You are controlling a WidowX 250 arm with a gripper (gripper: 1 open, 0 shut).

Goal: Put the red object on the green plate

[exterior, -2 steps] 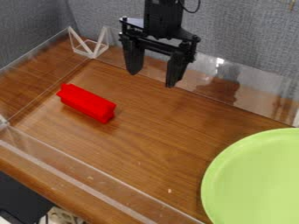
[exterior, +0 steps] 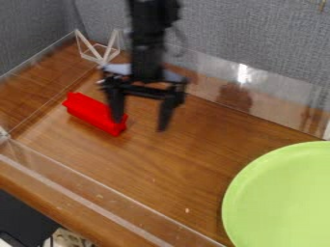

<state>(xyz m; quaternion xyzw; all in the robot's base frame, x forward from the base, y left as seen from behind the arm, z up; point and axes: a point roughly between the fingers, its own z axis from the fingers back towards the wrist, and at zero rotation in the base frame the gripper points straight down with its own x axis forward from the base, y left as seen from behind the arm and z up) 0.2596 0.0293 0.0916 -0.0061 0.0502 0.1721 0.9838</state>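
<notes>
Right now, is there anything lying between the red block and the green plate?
In the camera view, the gripper hangs with its jaws open just right of the red block. Past it, only bare wooden table stretches to the green plate.

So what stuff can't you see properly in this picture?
- Green plate: only part shows; the camera picture's right and bottom edges cut it off.
- Red object: its right end is hidden behind one of the fingers.
- Whether that finger touches the block: cannot tell.
- White wire thing at the back: too small to identify.
</notes>
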